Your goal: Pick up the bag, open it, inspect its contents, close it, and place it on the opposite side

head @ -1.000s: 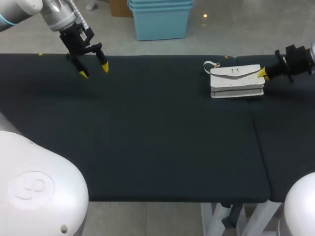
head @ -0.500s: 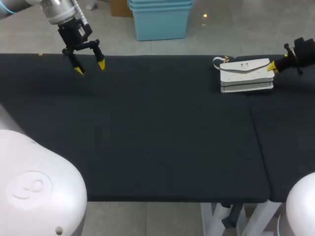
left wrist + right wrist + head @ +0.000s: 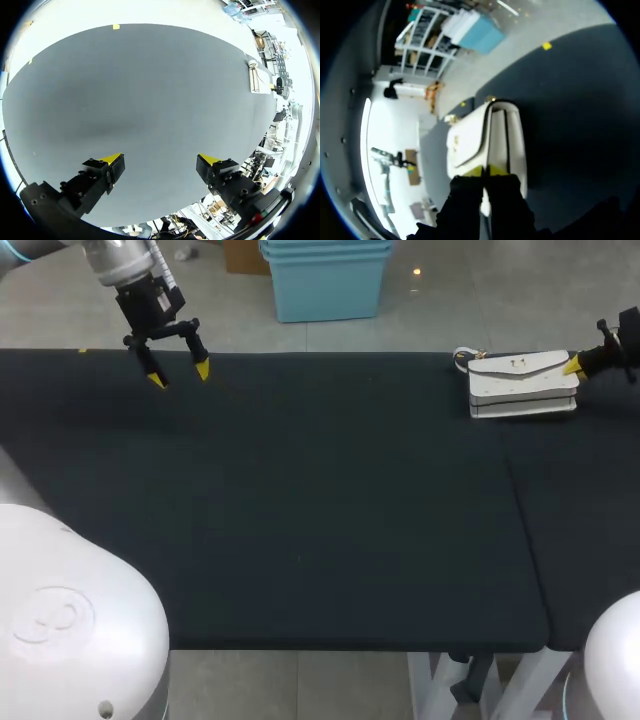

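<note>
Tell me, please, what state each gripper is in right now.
Left gripper: open, holding nothing.
Right gripper: shut on the white bag, at its end.

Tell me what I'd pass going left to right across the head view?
Left pincer → white bag → right pincer, pinching the bag's right end.

Head high behind, wrists low, bag [image 3: 523, 390] shared
</note>
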`<state>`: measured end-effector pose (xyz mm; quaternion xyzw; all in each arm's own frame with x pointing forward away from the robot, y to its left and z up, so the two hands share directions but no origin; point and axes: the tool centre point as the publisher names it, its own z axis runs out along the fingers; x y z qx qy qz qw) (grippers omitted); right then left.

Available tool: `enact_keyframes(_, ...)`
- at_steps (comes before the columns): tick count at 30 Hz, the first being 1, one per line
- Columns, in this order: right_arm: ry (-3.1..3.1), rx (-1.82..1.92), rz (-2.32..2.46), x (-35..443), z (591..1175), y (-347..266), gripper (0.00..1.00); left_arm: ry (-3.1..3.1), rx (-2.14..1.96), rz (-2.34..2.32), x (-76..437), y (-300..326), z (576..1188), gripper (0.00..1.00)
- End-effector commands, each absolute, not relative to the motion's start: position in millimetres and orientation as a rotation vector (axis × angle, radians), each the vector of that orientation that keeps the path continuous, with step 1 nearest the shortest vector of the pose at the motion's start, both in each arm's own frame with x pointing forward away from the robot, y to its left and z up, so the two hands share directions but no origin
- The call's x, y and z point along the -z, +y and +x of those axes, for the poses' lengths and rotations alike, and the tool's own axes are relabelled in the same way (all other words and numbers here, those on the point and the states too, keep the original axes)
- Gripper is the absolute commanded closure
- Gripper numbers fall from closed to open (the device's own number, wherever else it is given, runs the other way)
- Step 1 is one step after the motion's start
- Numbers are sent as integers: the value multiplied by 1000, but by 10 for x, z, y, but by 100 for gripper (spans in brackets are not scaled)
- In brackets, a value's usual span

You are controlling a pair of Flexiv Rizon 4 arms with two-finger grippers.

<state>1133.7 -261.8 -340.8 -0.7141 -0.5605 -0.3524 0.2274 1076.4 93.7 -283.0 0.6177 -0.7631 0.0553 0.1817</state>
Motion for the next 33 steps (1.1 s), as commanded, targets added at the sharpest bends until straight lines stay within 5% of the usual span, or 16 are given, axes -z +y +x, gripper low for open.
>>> enact_keyframes(1,-1570,886,-1877,3397,11437,-2739,100,-2170,-151,1747,2788,931,10760,0)
enact_keyframes(17,-1626,835,-1890,3564,11646,-2895,99,-2225,-121,1799,2691,916,10702,0)
enact_keyframes(21,-1629,834,-1902,3557,11654,-2944,53,-2237,-146,1821,2659,920,10694,0)
enact_keyframes(22,-1629,834,-1904,3552,11654,-2956,9,-2240,-151,1817,2650,919,10692,0)
enact_keyframes(23,-1628,834,-1906,3547,11653,-2965,0,-2245,-152,1822,2644,917,10689,0)
enact_keyframes(33,-1702,725,-2213,3208,11478,-3084,0,-2261,-163,1840,2621,914,10683,0)
